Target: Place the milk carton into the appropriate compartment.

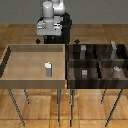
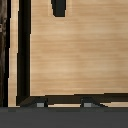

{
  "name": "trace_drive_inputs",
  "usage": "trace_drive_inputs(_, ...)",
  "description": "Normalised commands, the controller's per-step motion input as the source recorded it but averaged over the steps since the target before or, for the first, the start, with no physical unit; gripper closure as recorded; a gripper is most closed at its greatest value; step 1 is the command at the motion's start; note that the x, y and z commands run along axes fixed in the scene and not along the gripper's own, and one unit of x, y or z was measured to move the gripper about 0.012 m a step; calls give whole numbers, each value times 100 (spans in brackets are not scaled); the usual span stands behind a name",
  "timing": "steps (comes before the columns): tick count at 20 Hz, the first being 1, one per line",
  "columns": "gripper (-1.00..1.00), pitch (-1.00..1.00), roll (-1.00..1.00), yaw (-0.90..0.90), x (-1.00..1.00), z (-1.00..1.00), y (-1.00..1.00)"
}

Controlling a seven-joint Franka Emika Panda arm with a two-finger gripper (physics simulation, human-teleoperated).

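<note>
The milk carton (image 1: 48, 69), grey with a white top, stands upright on the floor of the big light tan tray (image 1: 10, 62). The compartment (image 1: 90, 54) is the back-left cell of the dark striped-wood tray and holds a short pale grey block (image 1: 83, 49). My gripper (image 1: 49, 32) hangs high over the tan tray's far side, well above and behind the carton. In the wrist view its two fingertips (image 2: 40, 103) stand apart with nothing between them, so the gripper (image 2: 64, 102) is open. A dark shape (image 2: 59, 7) at that view's edge may be the carton.
The dark tray's other cells hold a tall pale block (image 1: 114, 47), a small grey cube (image 1: 84, 73) and a whitish round thing (image 1: 116, 70). A raised wall (image 1: 65, 62) separates the two trays. Both trays stand on thin legs over a wood floor.
</note>
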Motion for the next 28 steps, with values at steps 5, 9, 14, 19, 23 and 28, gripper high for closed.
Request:
trace_drive_inputs(5, -100, 0, 0, 0, 0, 0, 0)
trace_drive_inputs(9, -100, 0, 0, 0, 25, 0, 0)
trace_drive_inputs(14, -100, 0, 0, 0, 100, 0, 0)
trace_drive_inputs(19, -100, 0, 0, 0, 100, 0, -4)
trace_drive_inputs(23, -100, 0, 0, 0, 0, 0, 0)
trace_drive_inputs(28, -100, 0, 0, 0, 20, 0, 0)
